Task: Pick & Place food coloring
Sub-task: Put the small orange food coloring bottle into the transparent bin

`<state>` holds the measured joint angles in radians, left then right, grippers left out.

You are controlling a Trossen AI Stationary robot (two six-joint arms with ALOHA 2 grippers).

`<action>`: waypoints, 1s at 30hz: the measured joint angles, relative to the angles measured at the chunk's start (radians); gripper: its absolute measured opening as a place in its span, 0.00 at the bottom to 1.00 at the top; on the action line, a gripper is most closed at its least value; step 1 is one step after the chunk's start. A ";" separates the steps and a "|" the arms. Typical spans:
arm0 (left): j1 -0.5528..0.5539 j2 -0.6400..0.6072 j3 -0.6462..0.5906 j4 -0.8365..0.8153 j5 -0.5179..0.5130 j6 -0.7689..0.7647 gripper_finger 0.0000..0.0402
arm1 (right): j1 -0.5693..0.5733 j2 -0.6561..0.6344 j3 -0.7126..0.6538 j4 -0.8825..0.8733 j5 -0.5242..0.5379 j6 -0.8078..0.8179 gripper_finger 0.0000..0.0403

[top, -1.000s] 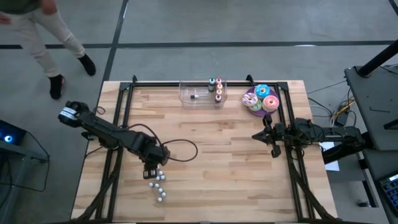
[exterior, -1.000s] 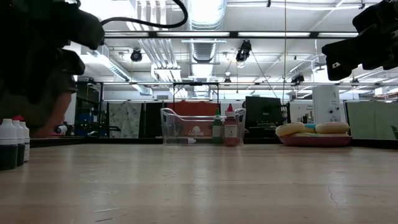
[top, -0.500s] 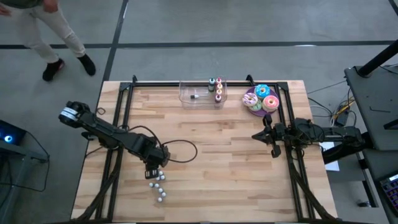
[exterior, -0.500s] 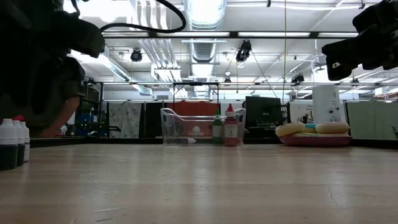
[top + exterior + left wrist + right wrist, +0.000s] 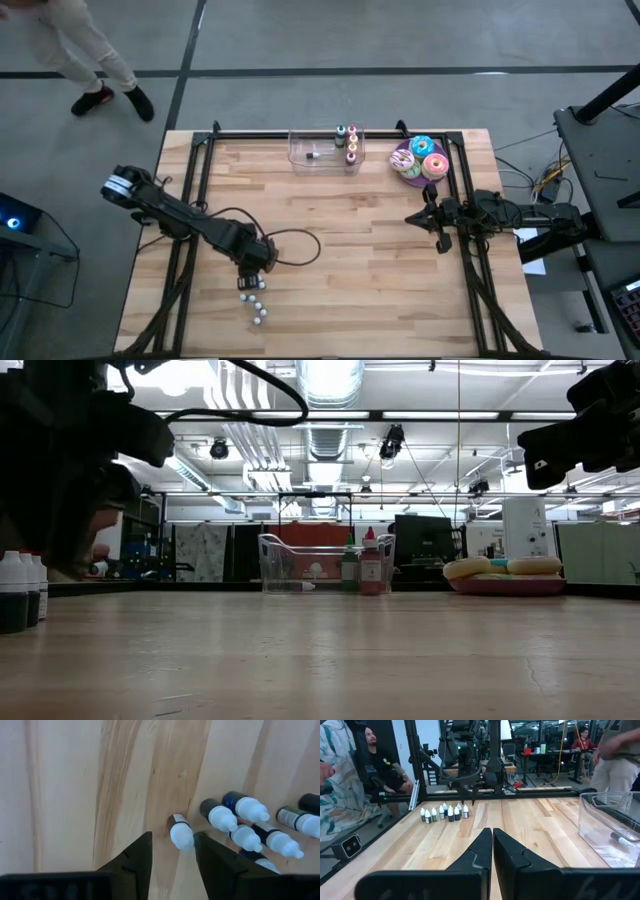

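Near the table's front left stands a cluster of several tiny dark bottles with white caps (image 5: 253, 299), upright on their bases (image 5: 445, 812). My left gripper (image 5: 172, 837) points down over the cluster's far end (image 5: 254, 270). It is open, with one white-capped bottle (image 5: 180, 833) below and between its fingertips. Whether a finger touches that bottle, I cannot tell. More food coloring bottles with coloured caps (image 5: 346, 142) stand at the far edge inside a clear bin. My right gripper (image 5: 492, 845) waits shut at the table's right edge (image 5: 424, 218).
A clear plastic bin (image 5: 322, 150) sits at the far edge. A purple plate with frosted doughnuts (image 5: 421, 160) is to its right. A cable (image 5: 300, 245) loops above the table beside my left arm. A person's legs (image 5: 90, 60) show beyond the far left corner.
My left gripper has sunk a little toward the white-capped bottles, still pointing down and still open. The person beyond the far left corner has stepped along the floor.
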<state>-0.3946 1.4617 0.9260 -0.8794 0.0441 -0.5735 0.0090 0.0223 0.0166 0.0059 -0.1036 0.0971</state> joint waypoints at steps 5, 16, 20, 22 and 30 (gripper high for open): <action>-0.002 0.021 -0.002 0.018 0.000 -0.002 0.30 | 0.000 0.000 0.000 0.000 0.000 0.000 0.02; -0.006 0.035 -0.021 0.027 0.025 -0.013 0.30 | 0.000 0.000 0.000 0.000 0.000 0.000 0.02; -0.007 0.035 -0.026 0.043 0.026 -0.019 0.30 | 0.000 0.000 0.000 0.000 0.000 0.000 0.02; -0.008 0.035 -0.031 0.049 0.028 -0.019 0.30 | 0.000 0.000 0.000 0.000 0.000 0.000 0.02; -0.008 0.035 -0.065 0.093 0.051 -0.024 0.30 | 0.000 0.000 0.000 0.000 0.000 0.000 0.02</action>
<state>-0.4023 1.4963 0.8609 -0.7864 0.0947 -0.5975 0.0087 0.0223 0.0163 0.0059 -0.1036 0.0971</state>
